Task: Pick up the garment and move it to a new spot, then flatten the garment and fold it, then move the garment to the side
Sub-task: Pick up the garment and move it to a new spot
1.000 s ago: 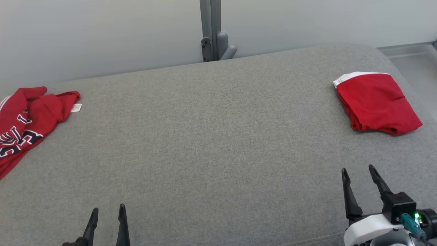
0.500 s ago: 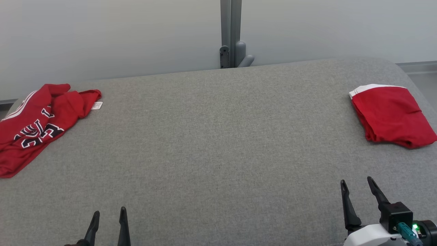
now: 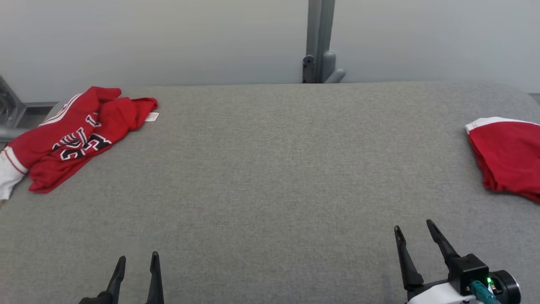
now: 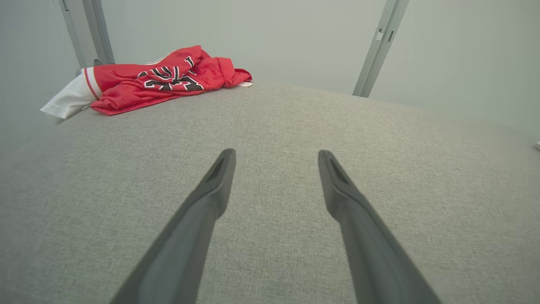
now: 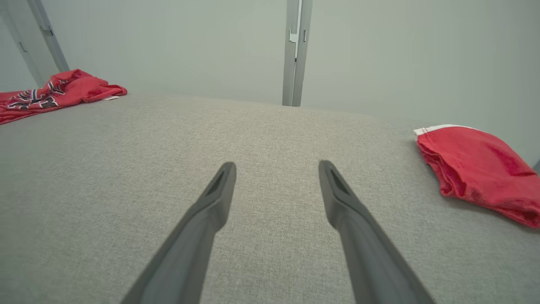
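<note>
A crumpled red garment (image 3: 80, 135) with black and white lettering and a white sleeve end lies at the far left of the grey cushion (image 3: 270, 177); the same garment (image 4: 152, 80) shows in the left wrist view and, small, as the garment (image 5: 55, 93) in the right wrist view. A second red garment (image 3: 508, 158), folded, with a white edge, lies at the right edge; this folded garment (image 5: 481, 169) is ahead and right of my right gripper. My left gripper (image 3: 137, 261) stands open near the front left, my right gripper (image 3: 415, 234) open near the front right. Both are empty.
A grey metal post (image 3: 319, 40) with a bracket rises behind the cushion against the pale wall. A metal frame part (image 3: 8, 114) sits beyond the cushion's left end. The cushion's far edge curves down at both ends.
The whole head picture has shifted right, so the camera has turned left: the crumpled garment now shows in full, the folded one is cut by the right edge. The garments have not moved.
</note>
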### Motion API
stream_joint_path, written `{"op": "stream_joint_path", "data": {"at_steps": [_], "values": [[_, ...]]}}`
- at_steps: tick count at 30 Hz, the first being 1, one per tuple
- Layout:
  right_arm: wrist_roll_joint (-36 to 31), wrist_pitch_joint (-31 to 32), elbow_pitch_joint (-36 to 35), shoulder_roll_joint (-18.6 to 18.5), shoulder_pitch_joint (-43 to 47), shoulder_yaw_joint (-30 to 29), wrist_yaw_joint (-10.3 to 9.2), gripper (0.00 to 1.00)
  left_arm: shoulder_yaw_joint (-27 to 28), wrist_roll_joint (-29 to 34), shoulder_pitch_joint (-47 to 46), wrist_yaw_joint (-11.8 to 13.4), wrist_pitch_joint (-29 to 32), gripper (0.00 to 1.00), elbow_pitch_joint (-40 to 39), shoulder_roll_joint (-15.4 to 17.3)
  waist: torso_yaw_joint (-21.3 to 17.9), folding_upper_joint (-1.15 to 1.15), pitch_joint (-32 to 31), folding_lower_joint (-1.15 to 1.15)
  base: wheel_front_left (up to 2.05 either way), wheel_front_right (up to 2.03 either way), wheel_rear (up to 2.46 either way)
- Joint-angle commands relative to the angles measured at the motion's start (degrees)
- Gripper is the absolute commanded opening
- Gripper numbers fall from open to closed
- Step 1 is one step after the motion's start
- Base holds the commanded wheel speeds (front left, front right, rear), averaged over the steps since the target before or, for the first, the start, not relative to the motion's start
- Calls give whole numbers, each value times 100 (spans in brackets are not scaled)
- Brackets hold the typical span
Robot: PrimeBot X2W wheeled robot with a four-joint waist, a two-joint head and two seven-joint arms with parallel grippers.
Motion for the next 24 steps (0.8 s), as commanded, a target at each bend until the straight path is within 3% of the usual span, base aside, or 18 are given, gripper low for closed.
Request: {"op": "stream_joint_path", "data": {"at_steps": [1, 6, 9, 19, 24], "values": [[66, -16, -46, -11, 75, 74, -11, 100, 15, 38, 13, 12, -1, 100, 0, 10, 522, 0, -45, 0, 0, 0, 0], [135, -16, -69, -9, -31, 379, -11, 100, 217, 16, 218, 7, -1, 100, -60, 9, 1107, 0, -123, 0, 0, 0, 0], [140, -16, -75, -9, -51, 415, -10, 100, 285, 26, 280, -24, -1, 100, -87, 9, 1222, 0, -146, 0, 0, 0, 0], [48, -16, -132, -10, -2, 368, -11, 100, 336, -123, -82, -108, 0, 100, -105, 63, 1121, 0, 83, 0, 0, 0, 0], [-1, -16, -379, -284, -379, 280, -10, 100, 201, -487, -978, -164, 256, 100, 16, 135, 995, 0, 994, 0, 0, 0, 0]]}}
